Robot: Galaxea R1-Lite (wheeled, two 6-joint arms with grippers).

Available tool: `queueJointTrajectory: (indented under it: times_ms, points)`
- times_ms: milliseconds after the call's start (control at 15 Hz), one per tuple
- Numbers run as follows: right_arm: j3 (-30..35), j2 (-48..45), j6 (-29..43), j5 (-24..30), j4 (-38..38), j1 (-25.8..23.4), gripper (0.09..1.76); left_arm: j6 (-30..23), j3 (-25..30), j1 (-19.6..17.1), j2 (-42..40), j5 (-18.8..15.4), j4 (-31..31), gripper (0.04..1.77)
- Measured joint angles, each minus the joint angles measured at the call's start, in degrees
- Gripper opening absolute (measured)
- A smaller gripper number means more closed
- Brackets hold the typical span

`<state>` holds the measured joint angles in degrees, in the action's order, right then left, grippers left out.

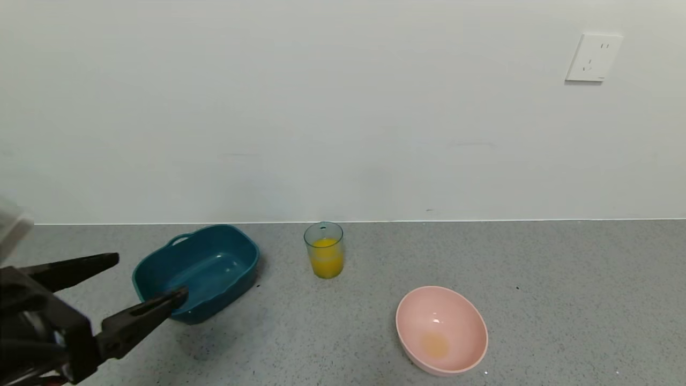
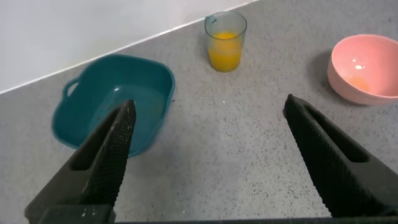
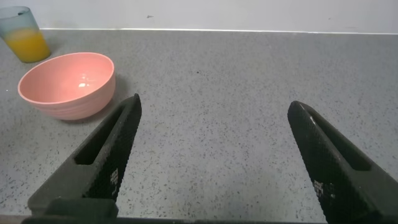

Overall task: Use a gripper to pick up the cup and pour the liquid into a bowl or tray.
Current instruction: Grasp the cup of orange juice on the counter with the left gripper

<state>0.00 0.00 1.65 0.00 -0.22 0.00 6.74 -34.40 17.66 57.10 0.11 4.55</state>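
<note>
The clear blue-tinted cup [image 1: 324, 249] stands upright near the back wall, about half full of orange-yellow liquid [image 1: 327, 261]. The pale pink bowl [image 1: 455, 311] sits in front of it and to its right, with a faint orange smear on its bottom. My left gripper [image 1: 149, 277] is open and empty at the lower left, well short of the cup, beside the teal tub. The left wrist view shows the cup [image 2: 225, 40] and the bowl [image 2: 367, 68] far beyond its gripper [image 2: 208, 102]. My right gripper [image 3: 214, 104] is open and empty over bare counter, with the bowl [image 3: 68, 87] and the cup [image 3: 23, 34] off to one side.
A dark teal rectangular tub [image 1: 244, 268] with handles sits left of the cup, close to my left fingertips; it also shows in the left wrist view [image 2: 112, 99]. The white wall runs along the counter's back edge, with a socket [image 1: 594, 58] at the upper right.
</note>
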Motion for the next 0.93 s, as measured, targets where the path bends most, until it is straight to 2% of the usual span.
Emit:
queueJointTrajectory:
  times_ms: [400, 533, 933]
  points:
    - [0.0, 0.0, 0.0, -0.02, 0.0, 0.0, 1.71, -7.27, 0.52, 11.11, 17.4, 9.45, 10.11, 1.72]
    - [0.0, 0.0, 0.02, 0.0, 0.0, 0.0, 1.71, -9.72, 0.56, 13.81, 23.55, 12.42, 15.02, 1.72]
    - [0.0, 0.0, 0.0, 0.0, 0.0, 0.0, 1.71, -13.3, 0.04, 17.42, 44.02, 17.71, 31.78, 1.72]
